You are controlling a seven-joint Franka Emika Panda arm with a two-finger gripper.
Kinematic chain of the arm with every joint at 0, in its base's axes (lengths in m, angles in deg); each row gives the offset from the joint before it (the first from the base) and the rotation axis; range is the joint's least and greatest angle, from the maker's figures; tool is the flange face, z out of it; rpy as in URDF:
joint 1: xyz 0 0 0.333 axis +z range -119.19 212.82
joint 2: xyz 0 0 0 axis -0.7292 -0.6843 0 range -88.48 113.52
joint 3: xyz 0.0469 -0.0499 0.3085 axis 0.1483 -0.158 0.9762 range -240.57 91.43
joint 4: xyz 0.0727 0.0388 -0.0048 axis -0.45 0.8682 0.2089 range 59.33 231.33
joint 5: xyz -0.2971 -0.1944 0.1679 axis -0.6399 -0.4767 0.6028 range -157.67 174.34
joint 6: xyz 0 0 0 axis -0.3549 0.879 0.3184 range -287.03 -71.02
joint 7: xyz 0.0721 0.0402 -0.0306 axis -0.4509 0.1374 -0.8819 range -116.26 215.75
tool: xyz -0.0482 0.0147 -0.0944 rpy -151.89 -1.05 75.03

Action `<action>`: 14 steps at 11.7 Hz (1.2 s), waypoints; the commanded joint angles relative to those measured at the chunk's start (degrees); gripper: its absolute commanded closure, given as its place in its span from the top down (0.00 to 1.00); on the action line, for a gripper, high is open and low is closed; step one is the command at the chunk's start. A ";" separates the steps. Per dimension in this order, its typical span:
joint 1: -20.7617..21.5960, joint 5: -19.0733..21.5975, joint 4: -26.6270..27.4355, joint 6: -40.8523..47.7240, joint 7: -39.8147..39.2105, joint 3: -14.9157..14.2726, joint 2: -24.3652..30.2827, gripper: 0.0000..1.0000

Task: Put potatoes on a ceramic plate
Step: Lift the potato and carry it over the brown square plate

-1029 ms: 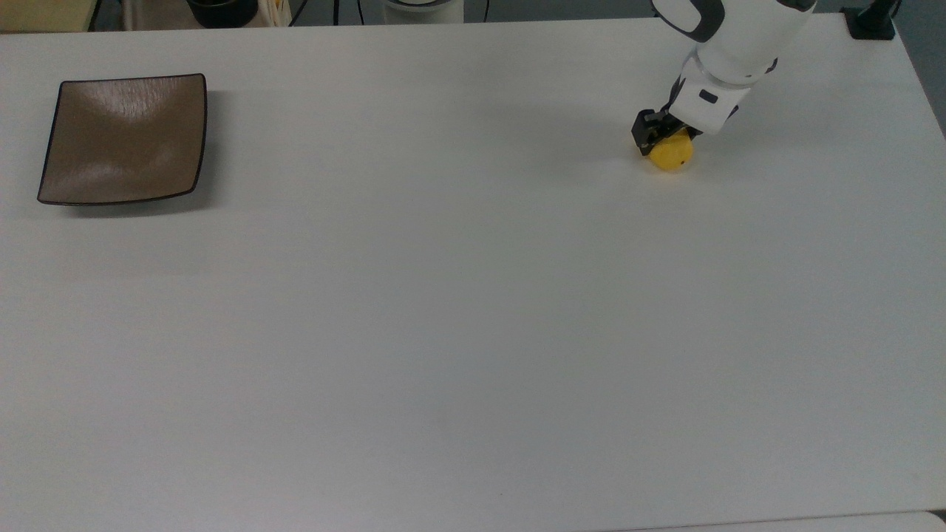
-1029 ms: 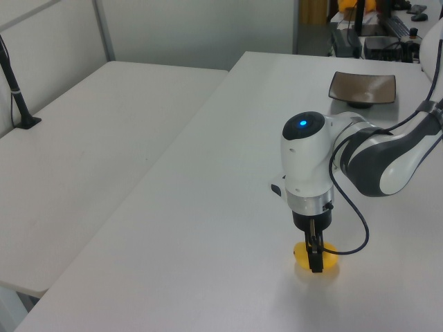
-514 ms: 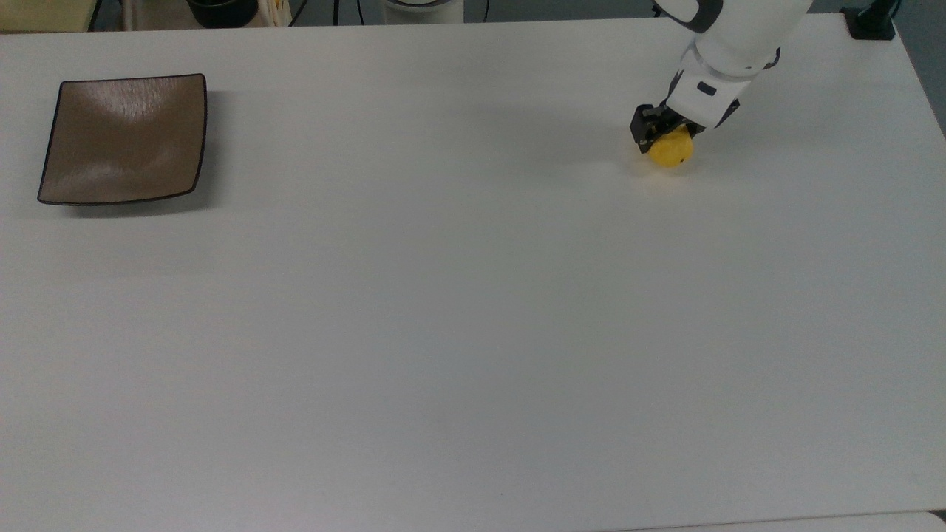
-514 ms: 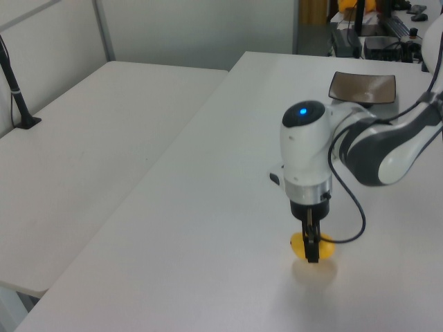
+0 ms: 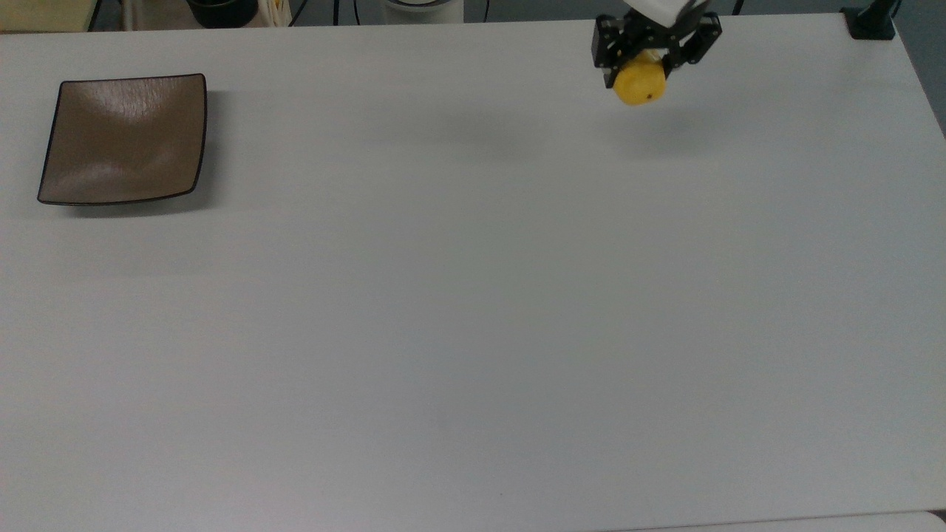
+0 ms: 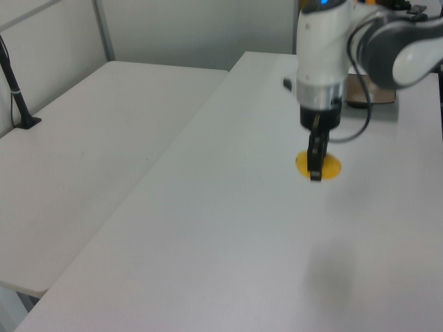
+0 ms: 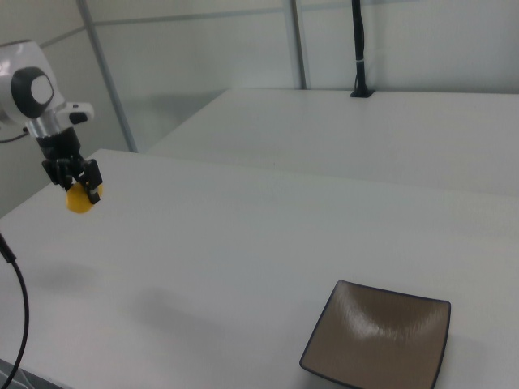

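Observation:
My gripper (image 5: 641, 68) is shut on the potatoes (image 5: 640, 83), a small yellow oval lump, and holds it well above the white table near the top view's upper right. The left view has the gripper (image 6: 315, 166) in front of the yellow potatoes (image 6: 328, 167), with a faint shadow on the table below. In the right view the gripper (image 7: 78, 188) carries the potatoes (image 7: 79, 200) at the far left. The ceramic plate (image 5: 124, 138), brown and square with a dark rim, lies bare at the top view's far left and in the right view's lower right (image 7: 379, 337).
The white table (image 5: 473, 310) stretches wide between the potatoes and the plate. A black post base (image 5: 872, 22) stands at the top view's upper right corner. A second white table (image 6: 76, 159) adjoins in the left view's left.
The gripper has lifted the potatoes off the table and risen high, shifting toward the top view's upper edge and slightly left. The plate has not moved.

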 commanded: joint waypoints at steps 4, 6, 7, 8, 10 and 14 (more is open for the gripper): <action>-5.08 7.30 1.96 9.79 -18.54 -10.51 12.58 0.10; -8.07 7.39 3.53 10.15 -22.94 -12.44 14.60 0.10; -10.09 7.39 3.54 10.24 -24.53 -12.45 14.78 0.10; -11.85 7.39 3.28 9.98 -25.33 -12.45 14.78 0.10; -16.06 7.30 3.02 9.54 -29.00 -12.80 14.52 0.10; -25.91 6.60 2.14 6.92 -41.30 -14.98 12.77 0.10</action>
